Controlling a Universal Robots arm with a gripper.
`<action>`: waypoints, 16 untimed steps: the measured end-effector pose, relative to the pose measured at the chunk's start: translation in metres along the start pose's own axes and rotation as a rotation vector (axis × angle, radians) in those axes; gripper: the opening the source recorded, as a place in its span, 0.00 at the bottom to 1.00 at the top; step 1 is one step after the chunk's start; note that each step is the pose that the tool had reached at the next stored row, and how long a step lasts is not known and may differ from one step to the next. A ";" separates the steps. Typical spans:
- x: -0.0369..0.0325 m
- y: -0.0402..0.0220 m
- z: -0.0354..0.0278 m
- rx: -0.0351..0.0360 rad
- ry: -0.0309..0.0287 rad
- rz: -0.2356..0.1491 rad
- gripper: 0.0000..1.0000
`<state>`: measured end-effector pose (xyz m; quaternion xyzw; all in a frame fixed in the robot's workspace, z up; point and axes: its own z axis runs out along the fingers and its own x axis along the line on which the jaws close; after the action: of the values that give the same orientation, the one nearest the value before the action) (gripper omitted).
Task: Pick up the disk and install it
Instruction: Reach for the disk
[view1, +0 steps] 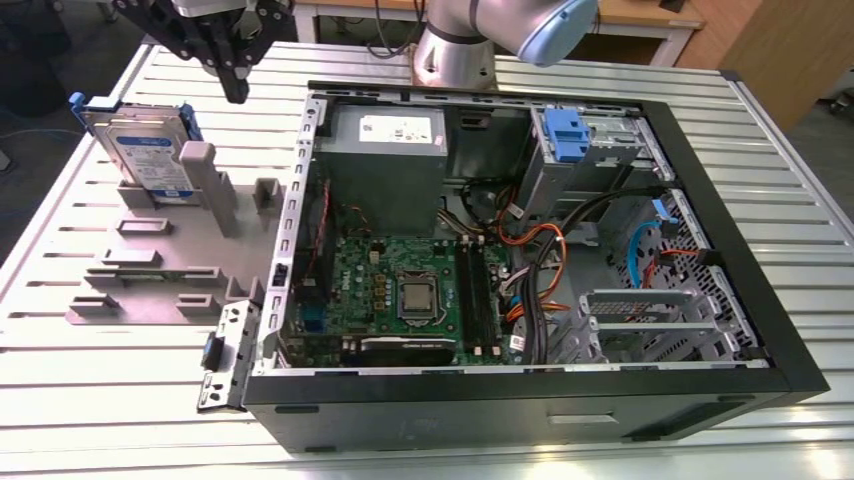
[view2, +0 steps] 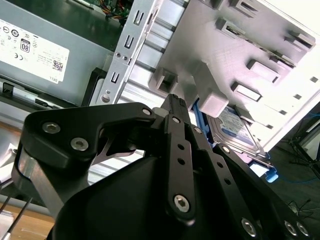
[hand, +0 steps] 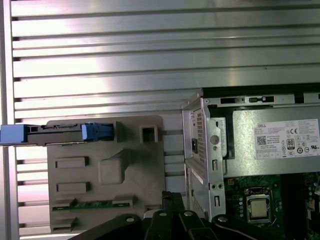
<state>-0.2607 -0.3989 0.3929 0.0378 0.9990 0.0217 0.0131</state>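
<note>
The disk stands on edge in a slot of the grey fixture at the exterior view's left; it is silver with a white-and-blue label and a bright blue carrier. My gripper hangs above the table just to the right of the disk, apart from it, fingers shut with nothing between them. In the first wrist view the disk shows edge-on, away from my gripper. In the second wrist view the disk lies beyond my gripper, behind a fixture post.
An open black computer case lies on the slatted metal table. Inside are a grey power supply box, a motherboard, cables, and a silver drive cage with a small blue latch. The arm's base stands behind the case.
</note>
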 end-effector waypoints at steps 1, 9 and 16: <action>0.0003 0.0000 0.0000 0.0001 0.0000 0.000 0.11; 0.0025 -0.0002 -0.0001 0.0000 0.0000 0.000 0.11; 0.0042 -0.0003 -0.0001 0.0000 0.0000 0.000 0.11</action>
<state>-0.2649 -0.3989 0.3929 0.0379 0.9990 0.0217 0.0131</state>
